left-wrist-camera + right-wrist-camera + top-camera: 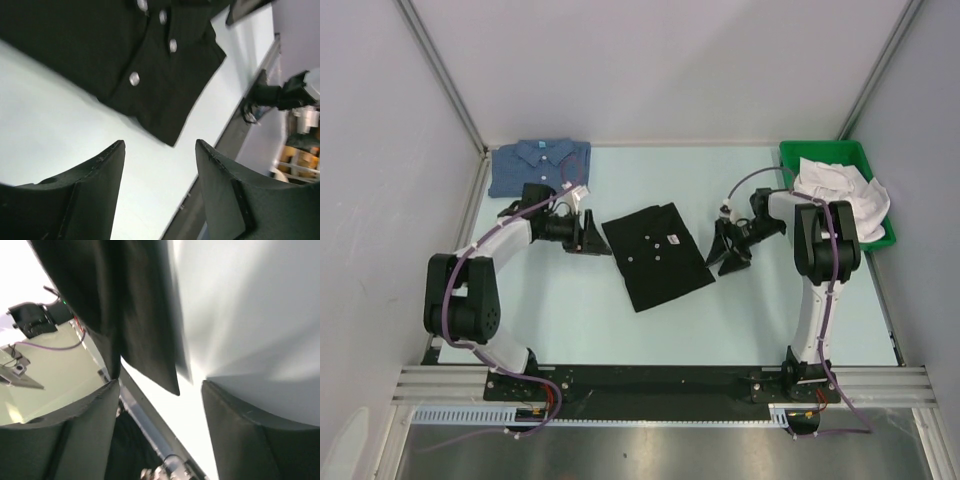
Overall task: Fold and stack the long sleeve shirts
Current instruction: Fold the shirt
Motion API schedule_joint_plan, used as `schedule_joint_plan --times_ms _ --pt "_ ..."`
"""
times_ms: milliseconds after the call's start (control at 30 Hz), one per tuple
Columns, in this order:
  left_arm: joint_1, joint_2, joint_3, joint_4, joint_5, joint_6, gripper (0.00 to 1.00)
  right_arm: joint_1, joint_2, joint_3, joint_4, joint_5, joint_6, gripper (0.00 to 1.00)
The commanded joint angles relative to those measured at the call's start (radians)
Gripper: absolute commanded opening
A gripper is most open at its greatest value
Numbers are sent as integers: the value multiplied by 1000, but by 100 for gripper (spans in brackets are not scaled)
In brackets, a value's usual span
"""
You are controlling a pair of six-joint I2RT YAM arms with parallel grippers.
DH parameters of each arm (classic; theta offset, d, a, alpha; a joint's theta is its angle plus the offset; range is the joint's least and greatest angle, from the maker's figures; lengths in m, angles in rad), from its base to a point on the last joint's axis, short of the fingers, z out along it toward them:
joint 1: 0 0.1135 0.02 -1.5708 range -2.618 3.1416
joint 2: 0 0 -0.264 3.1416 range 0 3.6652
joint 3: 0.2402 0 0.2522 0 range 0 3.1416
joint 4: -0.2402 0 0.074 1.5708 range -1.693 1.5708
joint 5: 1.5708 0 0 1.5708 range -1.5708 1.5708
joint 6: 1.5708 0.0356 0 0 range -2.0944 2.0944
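Near left base: left arm (500, 238) elbow bent, forearm reaching far and right toward scene centre. Its left gripper (590, 240) sits raised, pointing right, jaws spread apart, nothing between them. Near right base: right arm (825, 250) goes up, then folds left. Its right gripper (725, 255) sits low, angled left and near, jaws spread apart. The two grippers face each other, well apart.

Folded black shirt (655, 255) lies between left end effector (592, 238) and right end effector (725, 256).
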Motion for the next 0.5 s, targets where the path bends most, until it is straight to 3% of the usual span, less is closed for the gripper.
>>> schedule_joint_plan --times_ms 0,67,100,167,200,433,467 --pt "19 32 98 84 -68 56 65 43 -57 -100 5 72 -43 64" --pt "23 68 145 124 -81 23 65 49 -39 -111 49 111 -20 49" --pt "25 80 164 124 -85 18 65 46 -27 -102 63 126 -6 33" --pt "26 101 198 121 -87 9 65 31 27 -30 82 158 16 18" --pt "30 103 202 121 -94 10 65 14 45 8 80 164 25 1" --pt "39 77 161 120 -170 70 64 -29 249 476 75 351 -45 0" --pt "39 94 161 120 -179 81 64 -25 260 516 97 371 -53 7"
